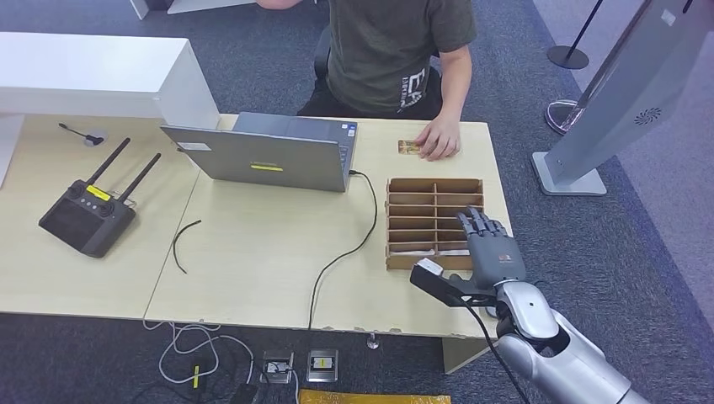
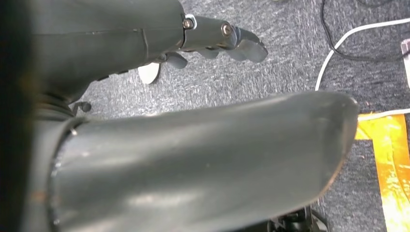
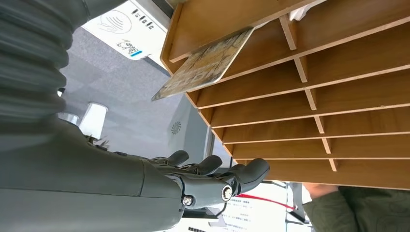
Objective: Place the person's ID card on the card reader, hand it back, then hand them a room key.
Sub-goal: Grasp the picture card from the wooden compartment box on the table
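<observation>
The robot's silver right arm rises from below the table's [image 1: 253, 252] near right corner, ending in a dark grey right hand [image 1: 488, 252] poised over the right edge of the brown wooden divided tray [image 1: 434, 220]. Its fingers [image 1: 476, 223] are extended and apart, grasping nothing; in the right wrist view they point along the tray's slots. A patterned room key card [image 3: 203, 65] leans in one slot, part of it hidden behind a divider. Which slot that is in the head view cannot be told.

The left hand [image 2: 212, 41] hangs over grey carpet, fingers extended and empty; most of it is blocked by a dark part of the robot.

Toward the far right edge of the table, the person's hand [image 1: 439, 139] rests on a small tan ID card [image 1: 408, 147], covering one end. The card reader can be seen at the top of the right wrist view. A grey open laptop [image 1: 269, 156] sits mid-table at the far edge.
</observation>
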